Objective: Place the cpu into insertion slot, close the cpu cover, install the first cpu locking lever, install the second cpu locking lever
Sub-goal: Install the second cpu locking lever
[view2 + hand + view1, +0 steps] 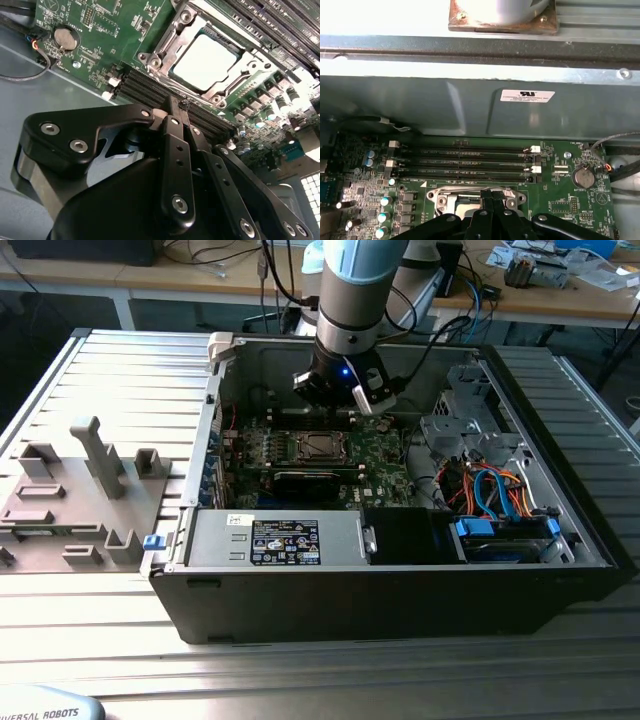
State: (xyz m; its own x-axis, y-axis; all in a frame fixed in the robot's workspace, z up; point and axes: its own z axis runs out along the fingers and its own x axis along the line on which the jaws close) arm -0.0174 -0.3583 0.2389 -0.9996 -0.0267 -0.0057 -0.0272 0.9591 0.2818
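The cpu [204, 62] lies flat in the insertion slot [313, 447] on the green board, its silvery top facing up. The cpu cover [161, 46], a silvery frame, lies down around it. My gripper [180, 106] hangs just above the board beside the socket, over the black memory slots, with its two black fingers pressed together and nothing between them. In the exterior view the gripper [338, 405] is at the far side of the socket. In the first wrist view the fingertips [492, 196] partly cover the socket frame [445, 197].
Black memory slots [470, 161] run along the socket's far side, with a coin cell [582, 176] beside them. The case's back wall [470, 110] is close behind. A power supply [285, 540] and a drive cage with cables [490, 490] fill the case. A grey fixture tray [80, 490] lies outside.
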